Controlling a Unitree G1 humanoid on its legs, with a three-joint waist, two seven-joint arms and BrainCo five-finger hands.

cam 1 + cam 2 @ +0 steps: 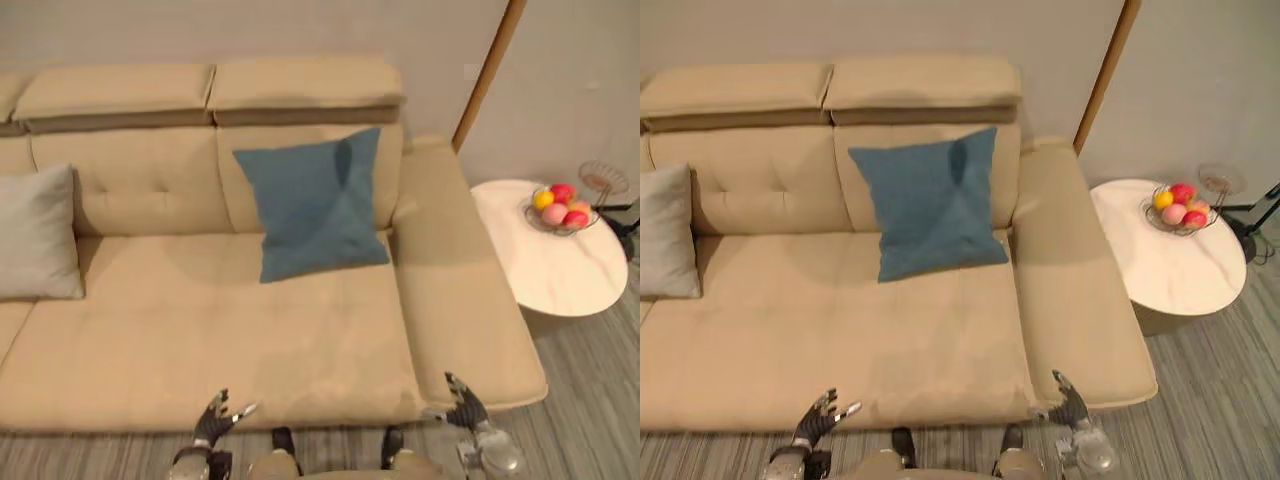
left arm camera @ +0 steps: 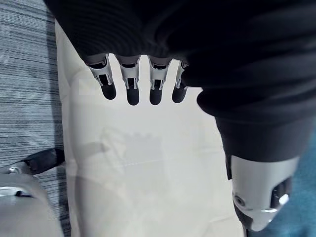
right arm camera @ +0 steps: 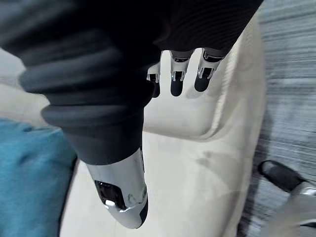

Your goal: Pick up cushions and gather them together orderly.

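Note:
A blue cushion (image 1: 315,203) leans upright against the backrest at the right end of the beige sofa (image 1: 200,330). A grey cushion (image 1: 38,235) stands against the backrest at the sofa's left end. My left hand (image 1: 212,419) hovers open at the sofa's front edge, left of centre, its straight fingers (image 2: 129,84) holding nothing. My right hand (image 1: 466,405) is open over the front of the right armrest, fingers (image 3: 177,78) straight and empty. Both hands are far from the two cushions.
A round white side table (image 1: 550,262) stands right of the sofa with a wire bowl of fruit (image 1: 562,207) on it. A wooden pole rises behind the armrest. Grey striped carpet (image 1: 590,400) lies in front.

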